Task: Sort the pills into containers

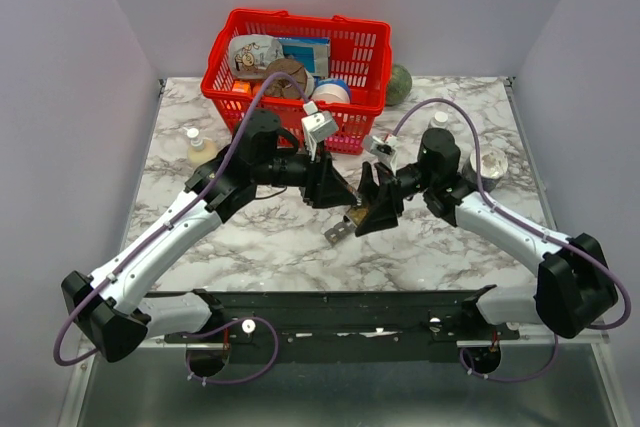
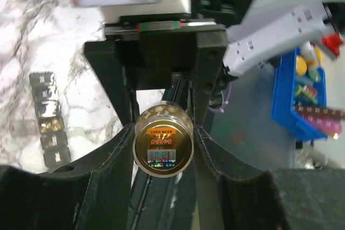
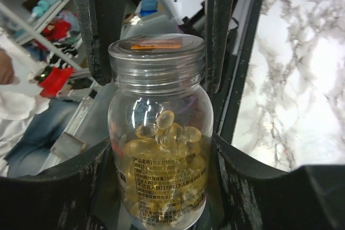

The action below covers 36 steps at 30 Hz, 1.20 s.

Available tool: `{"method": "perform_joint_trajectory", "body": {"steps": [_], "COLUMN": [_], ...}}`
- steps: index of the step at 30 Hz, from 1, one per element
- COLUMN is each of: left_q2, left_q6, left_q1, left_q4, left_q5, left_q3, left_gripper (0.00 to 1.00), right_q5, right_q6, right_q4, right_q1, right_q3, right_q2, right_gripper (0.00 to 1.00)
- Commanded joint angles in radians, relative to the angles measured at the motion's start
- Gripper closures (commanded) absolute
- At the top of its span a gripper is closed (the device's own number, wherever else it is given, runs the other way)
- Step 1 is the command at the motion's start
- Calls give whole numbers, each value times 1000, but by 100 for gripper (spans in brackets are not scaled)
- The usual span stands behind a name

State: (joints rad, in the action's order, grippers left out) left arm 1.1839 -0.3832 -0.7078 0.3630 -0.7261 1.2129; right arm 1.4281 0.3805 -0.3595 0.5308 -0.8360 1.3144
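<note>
so the right tool (image 3: 160,157) is clamped on the pill bottle (image 3: 160,197), left tool (image 2: 164,133) pinching its lid (image 2: 163,149); a jerky twist could fling capsules (image 3: 164,127) wide of the compartment strip (image 2: 47,117) at 9 o'clock

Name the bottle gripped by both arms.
The clear pill bottle of amber capsules: right gripper on its body, left gripper on its lid. The yellowish bottle at left and the clear jar at right stand ungripped.
</note>
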Motion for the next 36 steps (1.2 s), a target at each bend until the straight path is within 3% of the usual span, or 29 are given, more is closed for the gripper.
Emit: {"method": "perform_joint_trajectory", "body": {"steps": [1,2,5,7,11,14,18,22,24,26,29,33,36], "left_q2": [46,48,51,42,8,-16,-79,-179,-229,-253,-253,-184,-159], "left_q6": [306,296,227,193,86,38,52,-18,-66,-161,-294,-544,-643], "left_q1": [-6,1,19,22,27,36,60,111,128,137,140,140,140], "left_q4": [215,206,156,107,10,-24,52,50,40,44,68,82,41], "left_q5": [-239,-234,-216,-187,-130,-133,-139,-125,-86,52,256,333,350], "left_q3": [11,13,20,20,4,7,-13,-104,-122,-127,-98,-35,-26], "left_gripper": [64,51,30,22,1,1,1,1,1,1,1,1,1], "right_q5": [29,28,11,0,-31,-52,-113,-205,-279,-337,-501,-778,-944], "right_q6": [277,270,135,-8,-124,-202,-348,-588,-656,-776,-947,-1087,-1147], "right_q4": [-406,-401,-264,-81,51,115,304,523,629,707,861,924,906], "right_q1": [6,6,6,6,6,6,6,6,6,9,29,86,135], "right_q3": [-9,-9,-32,-64,-83,-92,-146,-222,-254,-307,-369,-376,-368], "right_q2": [-6,-10,-36,-47,-60,-57,-66,-70,-66,-60,-53,-84,-110], "right_gripper": [100,99,99,99,100,99,99,99,100,99,99,99,99]}}
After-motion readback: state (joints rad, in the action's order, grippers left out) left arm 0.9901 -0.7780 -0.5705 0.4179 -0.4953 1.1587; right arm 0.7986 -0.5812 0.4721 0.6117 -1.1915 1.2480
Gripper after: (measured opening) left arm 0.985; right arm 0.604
